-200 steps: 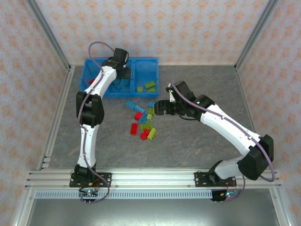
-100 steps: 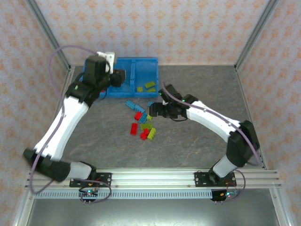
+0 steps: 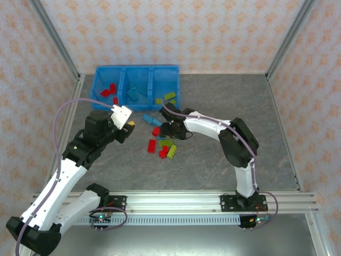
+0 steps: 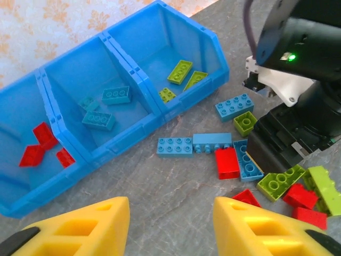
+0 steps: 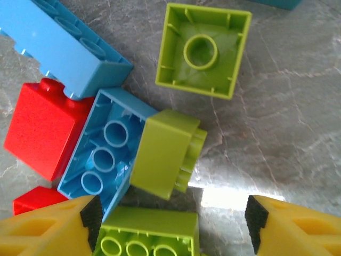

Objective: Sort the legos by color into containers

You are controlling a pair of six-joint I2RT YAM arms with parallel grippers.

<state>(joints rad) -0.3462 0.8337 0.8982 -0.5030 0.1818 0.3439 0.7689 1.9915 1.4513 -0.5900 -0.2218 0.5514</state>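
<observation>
Legos [image 3: 162,141] still litter the table [image 3: 224,96] by the containers [image 3: 138,68] as the left gripper [image 4: 170,216] swings back empty, jaws apart, and the right gripper [image 5: 173,218] drops wide open onto a lime brick [image 5: 165,152].

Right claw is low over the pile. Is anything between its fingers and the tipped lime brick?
Nothing covers the tipped lime brick; it sits centred just ahead of the open right claw. But an upturned blue brick touches one side of it, and a second lime brick lies right beside it nearer the claw, so closing may catch those too.

Top looks down, wide — wrists near, sharing loose legos [image 3: 152,145].
</observation>
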